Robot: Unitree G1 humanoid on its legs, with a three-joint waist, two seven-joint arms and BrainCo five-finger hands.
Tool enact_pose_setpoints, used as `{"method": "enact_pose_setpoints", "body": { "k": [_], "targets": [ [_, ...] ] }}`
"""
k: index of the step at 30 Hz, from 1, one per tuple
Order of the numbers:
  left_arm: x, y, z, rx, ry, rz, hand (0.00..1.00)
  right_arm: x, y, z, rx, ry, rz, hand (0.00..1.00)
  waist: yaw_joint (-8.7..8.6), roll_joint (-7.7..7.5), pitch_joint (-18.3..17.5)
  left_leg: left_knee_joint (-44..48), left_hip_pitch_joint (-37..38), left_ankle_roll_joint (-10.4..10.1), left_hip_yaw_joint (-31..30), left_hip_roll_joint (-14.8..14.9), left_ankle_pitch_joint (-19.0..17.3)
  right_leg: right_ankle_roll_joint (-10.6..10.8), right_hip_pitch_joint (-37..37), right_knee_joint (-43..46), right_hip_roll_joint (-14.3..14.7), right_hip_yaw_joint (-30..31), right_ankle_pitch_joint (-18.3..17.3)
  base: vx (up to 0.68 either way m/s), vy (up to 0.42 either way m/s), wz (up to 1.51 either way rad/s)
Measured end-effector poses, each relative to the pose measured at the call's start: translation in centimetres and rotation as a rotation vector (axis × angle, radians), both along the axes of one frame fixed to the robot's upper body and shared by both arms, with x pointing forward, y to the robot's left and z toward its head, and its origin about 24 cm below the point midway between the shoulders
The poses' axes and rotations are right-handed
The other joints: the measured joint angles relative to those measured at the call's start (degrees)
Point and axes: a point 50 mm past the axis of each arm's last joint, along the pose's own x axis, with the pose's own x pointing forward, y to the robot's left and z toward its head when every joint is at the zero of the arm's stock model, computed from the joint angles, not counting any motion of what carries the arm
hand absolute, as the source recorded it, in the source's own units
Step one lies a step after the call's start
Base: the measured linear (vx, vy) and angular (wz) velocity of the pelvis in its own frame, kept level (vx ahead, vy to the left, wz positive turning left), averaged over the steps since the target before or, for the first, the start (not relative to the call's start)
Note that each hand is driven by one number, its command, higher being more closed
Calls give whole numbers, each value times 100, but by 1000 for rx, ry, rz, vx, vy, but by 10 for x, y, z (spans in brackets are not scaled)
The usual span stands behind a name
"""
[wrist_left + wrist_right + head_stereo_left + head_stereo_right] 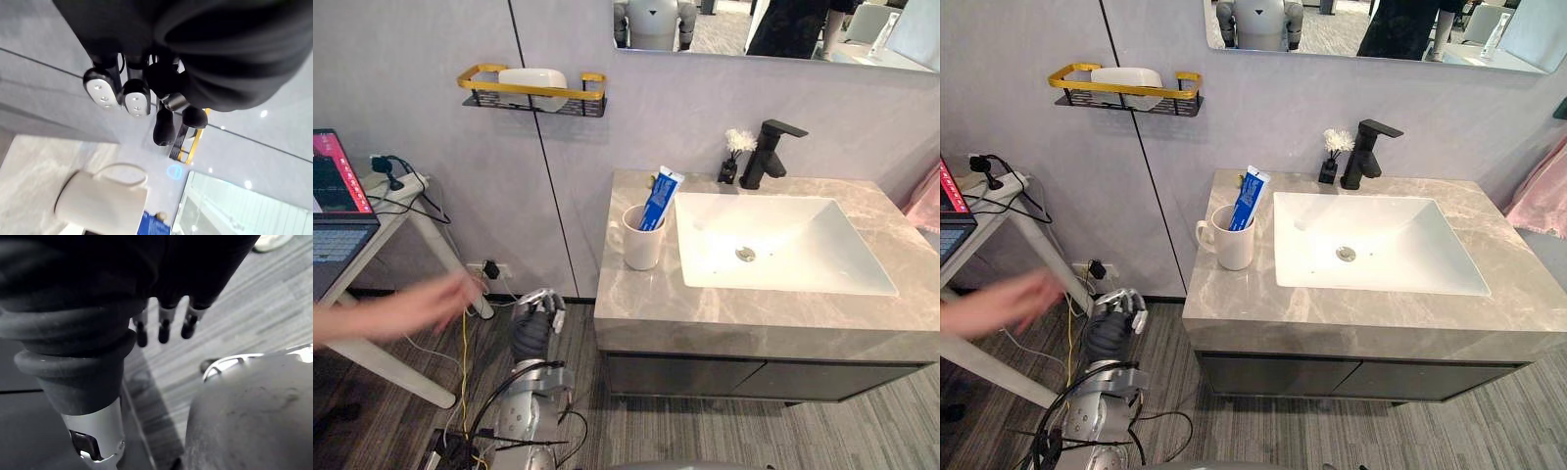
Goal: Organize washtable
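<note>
**Washtable** (705, 315): grey veined stone top on a dark cabinet (764, 378), set against a grey wall.

**Sink** (803, 230): white rectangular basin sunk into the top, with a metal drain (745, 254) at its middle.

**Faucet** (770, 152): black, upright, at the back edge of the basin.

**Flower vase** (729, 170): small and dark, holding a white bloom, just beside the faucet on the robot's left.

**Mug** (641, 245): white, upright on the stone top just left of the basin, with its handle turned away from the sink. The left wrist view shows it past the fingertips, apart from them.

**Toothpaste tube** (659, 199): blue and white, standing in the mug and leaning toward the basin.

**Wall shelf** (530, 92): black wire with a gold rail, mounted left of the washtable and carrying a white dish (533, 77).

**Mirror** (773, 24): above the faucet.

**Pink cloth** (926, 196): at the far right edge.

**Side table** (399, 213): white, at far left, bearing a laptop (333, 206) and a power strip (403, 182).

**Person's hand** (433, 302): blurred, reaching in from the left below the side table.

**Left hand** (540, 311): hangs low beside the cabinet's left end, fingers (135, 96) loosely bent and holding nothing.

**Right hand** (164, 329): points down at the striped grey floor (244, 308), fingers nearly straight and empty.
</note>
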Motion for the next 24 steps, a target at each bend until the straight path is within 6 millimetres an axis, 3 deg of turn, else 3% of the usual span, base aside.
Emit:
{"method": "enact_pose_setpoints", "body": {
  "k": [2, 5, 15, 19, 24],
  "targets": [
    [0, -17, 10, 2, -50, -126, 100, -1, -1, 0, -1, 7, 4, 0, -17, 26, -43, -27, -1, 0, 6, -3, 0, 0, -16, -16, 4, 9, -1, 0, 0, 0],
    [3, -27, 28, -11, -144, -243, 100, 1, -2, -1, 0, 12, 24, 0, -93, 34, -44, -36, -8, 0, 9, -6, 0, 0, -34, -29, 7, 20, -1, 0, 0, 0],
    [23, -45, 63, 81, -331, -423, 100, 9, -2, -2, 14, 0, 41, 0, -308, 134, 21, 14, -88, -1, -8, -15, 5, 1, -143, -44, 18, 81, -2, 2, -3, -2],
    [23, -47, 62, 122, -336, -472, 100, 15, -5, -1, 7, -18, 48, 0, -359, 145, 115, 6, 0, -1, 36, -12, 4, -10, -132, -66, 31, 118, 7, 14, -2, -5],
    [34, -43, 43, 195, -253, -487, 100, 24, -9, 1, 5, -55, 63, 0, -460, 244, 274, -17, 45, 1, 137, -8, 3, -36, -136, -144, 50, 218, 65, -13, -3, -11]
  ]
}}
